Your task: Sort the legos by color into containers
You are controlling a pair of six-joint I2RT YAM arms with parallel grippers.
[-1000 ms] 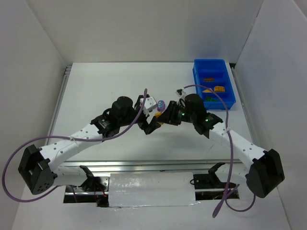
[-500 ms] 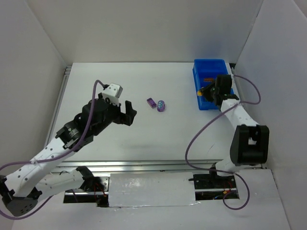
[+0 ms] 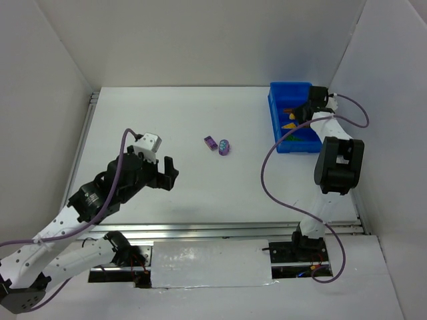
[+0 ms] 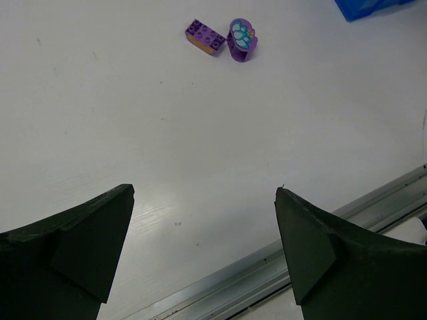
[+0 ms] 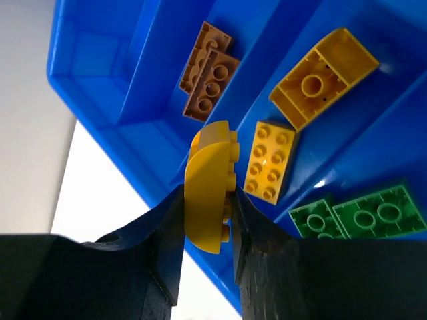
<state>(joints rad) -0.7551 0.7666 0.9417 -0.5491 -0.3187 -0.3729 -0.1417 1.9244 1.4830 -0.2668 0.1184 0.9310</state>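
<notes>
Along the bottom of the top view, a metal rail (image 3: 220, 230) edged the white table (image 3: 153, 120), with a pale panel (image 3: 210, 263) just below it. The table was matt white, and the left wrist view showed a few faint specks on it. Plain white walls (image 3: 200, 40) closed it in on the left, right and far sides. Purple cables (image 3: 262, 179) looped off both arms.

Lower left of centre, the left gripper (image 3: 172, 175) hung over bare table, jaws spread wide with nothing between them. In its own camera its dark fingers (image 4: 73, 247) filled the two lower corners.

Higher up, near the middle of the frame, a purple brick (image 3: 211, 142) and a round purple piece (image 3: 224, 147) lay side by side on the table, seemingly touching, well apart from the tray.

The blue tray (image 3: 273, 107) sat at upper right, near the far right corner. The right gripper (image 3: 297, 119) was over it, clamped tight on a curved yellow brick (image 5: 210, 193) held on edge. Beneath, in the wrist view, brown bricks (image 5: 208, 79) lay in one compartment, yellow bricks (image 5: 270, 160) in the next, and green bricks (image 5: 377, 215) in the one after, at lower right. The held brick hung about over the divider between the brown and yellow compartments; which of the two it was above I could not tell.
</notes>
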